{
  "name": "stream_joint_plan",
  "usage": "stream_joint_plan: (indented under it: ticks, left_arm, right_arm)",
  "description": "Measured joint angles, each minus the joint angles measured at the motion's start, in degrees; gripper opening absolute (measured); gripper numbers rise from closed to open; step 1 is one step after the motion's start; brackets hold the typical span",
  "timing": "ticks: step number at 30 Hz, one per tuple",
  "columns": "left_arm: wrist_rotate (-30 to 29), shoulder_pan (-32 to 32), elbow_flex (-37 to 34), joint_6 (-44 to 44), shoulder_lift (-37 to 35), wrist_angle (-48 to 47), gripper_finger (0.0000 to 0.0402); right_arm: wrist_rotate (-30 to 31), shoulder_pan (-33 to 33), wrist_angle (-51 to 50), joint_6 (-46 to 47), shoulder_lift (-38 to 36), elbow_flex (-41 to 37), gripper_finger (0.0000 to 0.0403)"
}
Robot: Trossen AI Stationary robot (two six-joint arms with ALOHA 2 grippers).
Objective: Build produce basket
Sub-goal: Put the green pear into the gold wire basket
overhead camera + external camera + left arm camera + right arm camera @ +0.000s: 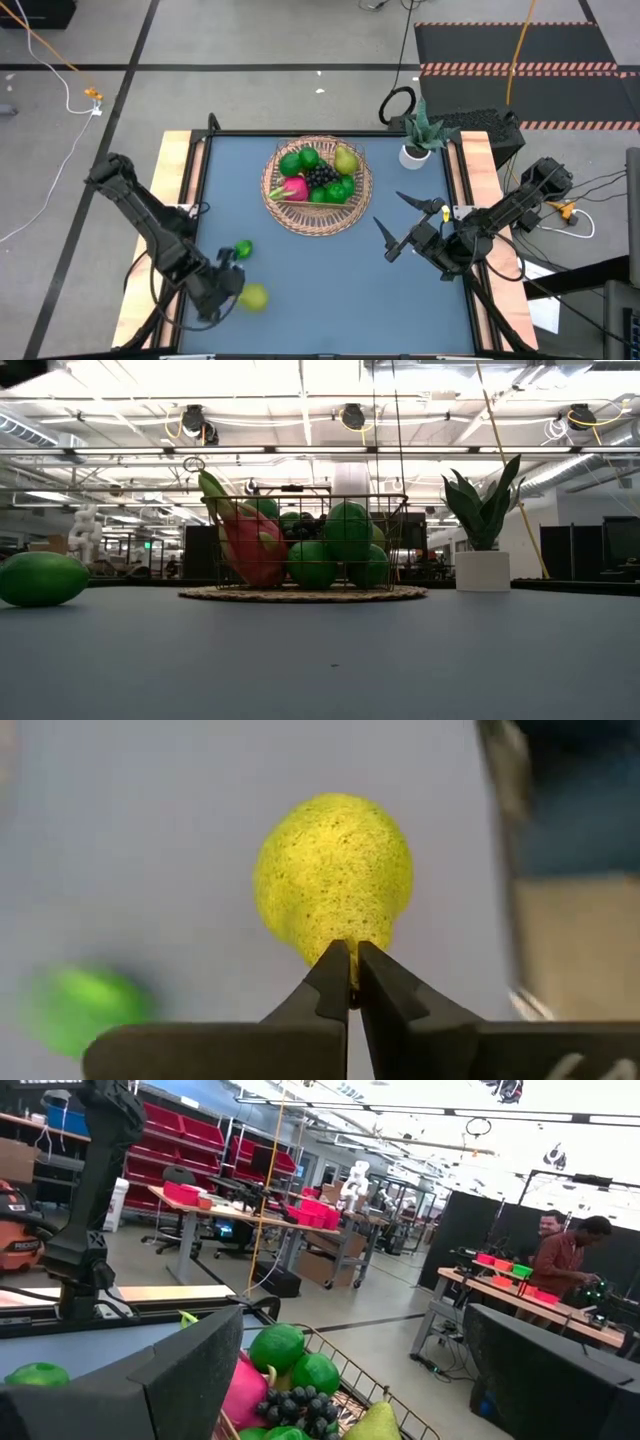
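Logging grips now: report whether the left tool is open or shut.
Shut on the yellow pear. In the left wrist view the left tool has its fingertips pinched together on the pear's narrow end.

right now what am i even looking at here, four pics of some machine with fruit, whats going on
These are four camera views of one two-armed robot at a blue table. One camera looks straight down, one sits at table level, and one rides on each wrist.

The wicker basket already holds green fruits, a pink dragon fruit, dark grapes and a pear. A potted plant stands beside it.

The left gripper is shut on the narrow end of a yellow-green pear, near the table's front left. A loose green fruit lies close by. The right gripper is open and empty, to the basket's right.
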Motion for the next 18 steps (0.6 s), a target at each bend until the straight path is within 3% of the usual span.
stream_joint_plan:
  ticks: [4,8,13,18]
  left_arm:
    - [-16.4,4.8,2.5,10.3,-1.3,0.3,0.0022]
    - [-26.7,12.1,5.6,21.0,-1.3,1.2,0.0014]
    - [-28.1,23.5,6.3,32.9,-1.2,13.7,0.0011]
    - [-28.3,33.4,6.2,36.8,-0.3,20.8,0.0022]
  right_arm:
    - [-0.1,0.0,0.0,0.0,0.0,0.0,0.0375]
    - [-0.1,0.0,0.0,0.0,0.0,0.0,0.0375]
    - [-0.1,-0.1,0.0,0.0,0.0,0.0,0.0375]
    - [-0.1,-0.1,0.0,-0.6,0.0,0.0,0.0375]
